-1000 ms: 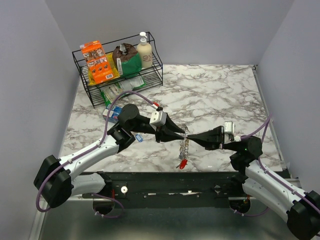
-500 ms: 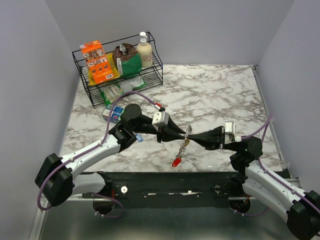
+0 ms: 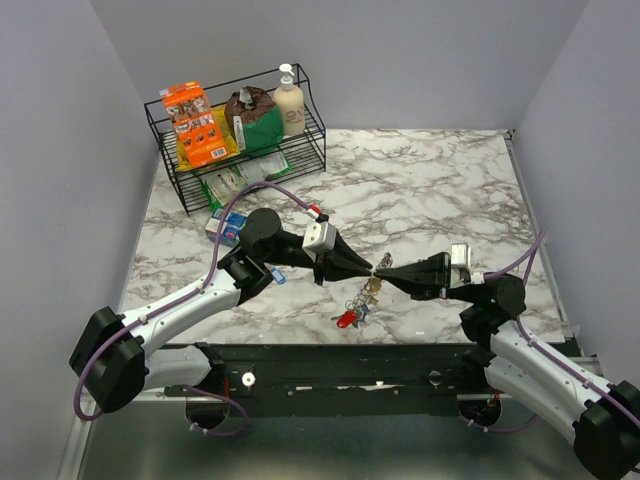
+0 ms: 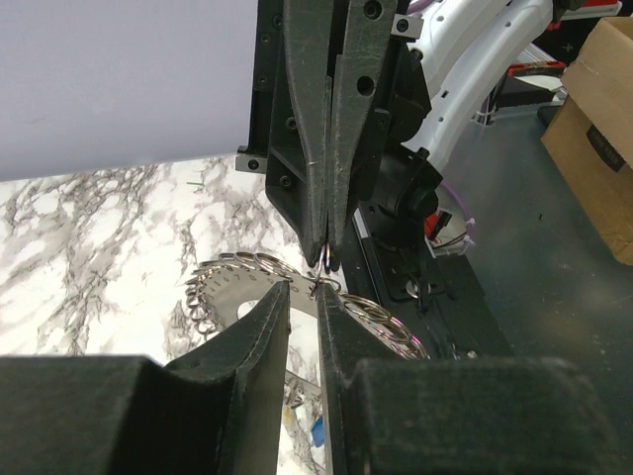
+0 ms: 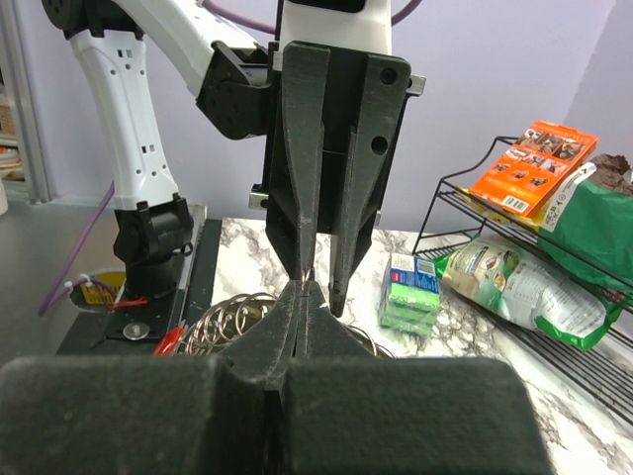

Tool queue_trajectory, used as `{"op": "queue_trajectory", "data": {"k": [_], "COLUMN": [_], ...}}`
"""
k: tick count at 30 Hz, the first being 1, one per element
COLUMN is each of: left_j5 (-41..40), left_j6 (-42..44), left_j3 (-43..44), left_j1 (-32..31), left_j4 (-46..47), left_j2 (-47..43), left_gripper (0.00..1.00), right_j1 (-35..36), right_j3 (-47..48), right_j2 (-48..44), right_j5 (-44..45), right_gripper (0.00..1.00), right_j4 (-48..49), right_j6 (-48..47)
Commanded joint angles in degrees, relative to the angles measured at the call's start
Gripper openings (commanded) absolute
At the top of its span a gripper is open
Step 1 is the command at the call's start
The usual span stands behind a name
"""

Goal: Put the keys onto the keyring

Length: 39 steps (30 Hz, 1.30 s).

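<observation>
The keyring (image 3: pixel 369 290), a silver loop strung with many small rings, hangs bunched between the two gripper tips above the marble table (image 3: pixel 430 190). Keys hang from its low end, a red head (image 3: pixel 346 319) lowest. My right gripper (image 3: pixel 388 270) is shut on the ring's thin wire. My left gripper (image 3: pixel 368 267) meets it tip to tip with its jaws a narrow gap apart. In the left wrist view the keyring (image 4: pixel 232 272) lies beyond my left gripper (image 4: pixel 303 297), with a blue head (image 4: pixel 315 430) below. In the right wrist view my right gripper (image 5: pixel 305 287) is pressed together, with ring coils (image 5: pixel 223 317) to its left.
A black wire rack (image 3: pixel 185 170) at the back left holds an orange box (image 3: pixel 193 122), a green bag and a bottle (image 3: pixel 289 105). A green and blue packet (image 3: pixel 222 228) lies in front of it. A small blue item (image 3: pixel 277 275) lies by the left arm.
The keyring hung long and straight with the red key lowest; it has now gathered into a shorter bunch, the red key shifted left. The left gripper tip moved slightly right to meet the right one.
</observation>
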Motion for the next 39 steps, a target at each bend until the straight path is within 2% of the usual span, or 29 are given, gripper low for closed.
{"op": "queue_trajectory", "data": {"k": [1, 7, 9, 15, 17, 18, 21, 23, 24, 26, 27, 29, 32, 36, 39], "left_j5": [0.5, 1.0, 0.9, -4.6, -6.6, -7.4, -9.3, -11.1, -11.6, -13.7, -13.9, -14.4, -14.4, -14.7, -13.6], "left_j6": [-0.9, -0.8, -0.7, 2.7, 4.1, 5.5, 8.1, 9.1, 9.6, 11.1, 11.7, 12.4, 12.8, 11.8, 11.2], "left_j3": [0.8, 1.4, 1.8, 1.9, 2.0, 2.1, 2.1, 2.2, 2.2, 2.5, 2.6, 2.6, 2.5, 2.9, 4.2], "left_j1": [-0.3, -0.5, -0.6, -0.6, -0.6, -0.6, -0.6, -0.6, -0.6, -0.5, -0.4, 0.0, 0.9, 2.3, 4.0], "left_j4": [2.6, 2.5, 2.3, -1.8, -5.4, -6.6, -10.2, -12.8, -13.8, -16.8, -17.6, -19.4, -20.8, -22.0, -23.6], "left_j2": [0.1, 0.9, 1.1, -0.4, -1.3, -1.7, -3.1, -4.2, -4.6, -5.9, -6.4, -7.7, -9.1, -9.6, -8.7], "left_gripper": [0.22, 0.13, 0.0, 0.0, 0.0, 0.0, 0.0, 0.0, 0.0, 0.0, 0.0, 0.0, 0.0, 0.0, 0.0], "right_j1": [0.1, 0.1, 0.1, 0.1, 0.1, 0.0, 0.1, 0.1, 0.1, 0.1, 0.1, 0.1, 0.1, 0.0, 0.0], "right_j3": [-0.7, -0.8, -1.0, -0.6, -0.3, -0.2, -0.5, -1.2, -1.5, -3.5, -4.3, -5.9, -6.3, -2.3, -0.6], "right_j2": [-0.4, -0.4, -0.6, -0.8, -0.9, -1.0, -1.1, -1.4, -2.1, -3.3, -3.9, -6.2, -9.7, -11.3, -10.0], "right_j5": [0.9, 0.9, 1.2, 2.4, 2.8, 3.1, 3.7, 4.2, 6.1, 8.5, 11.3, 14.3, 19.1, 23.1, 22.9], "right_gripper": [0.0, 0.0, 0.0, 0.01, 0.1, 0.26, 0.55, 0.64, 0.74, 0.85, 0.94, 0.99, 1.0, 1.0, 1.0], "right_j4": [4.1, 3.2, 2.9, 0.3, -1.0, -2.2, -2.4, -2.3, -1.9, -1.1, 0.3, 1.0, -2.4, -16.4, -22.4], "right_j6": [0.2, -0.4, -0.3, -0.2, -0.4, -0.3, -0.3, -0.3, 0.0, 0.7, 0.9, 1.4, 1.4, 1.6, 1.9]}}
